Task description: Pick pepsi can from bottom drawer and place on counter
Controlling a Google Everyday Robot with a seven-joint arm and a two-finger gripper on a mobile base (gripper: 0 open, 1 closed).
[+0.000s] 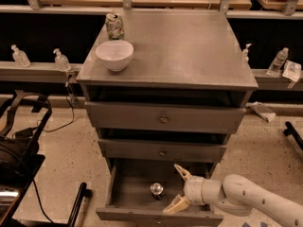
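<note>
The bottom drawer point(128, 211) is pulled open under two shut grey drawers. Inside it stands the pepsi can point(156, 190), seen from above as a shiny silver top with a dark body below. My gripper point(177, 189) reaches in from the right on a white arm, inside the drawer just right of the can. Its two tan fingers point(174, 205) are spread apart, one toward the back and one toward the front. They are not around the can. The counter point(189, 46) is the wide grey top of the cabinet.
A white bowl point(114, 55) and a pale green-white dented can point(114, 25) stand on the counter's left side. Small bottles point(60, 59) line a ledge on the left and right. Black equipment point(19, 145) sits on the floor at the left.
</note>
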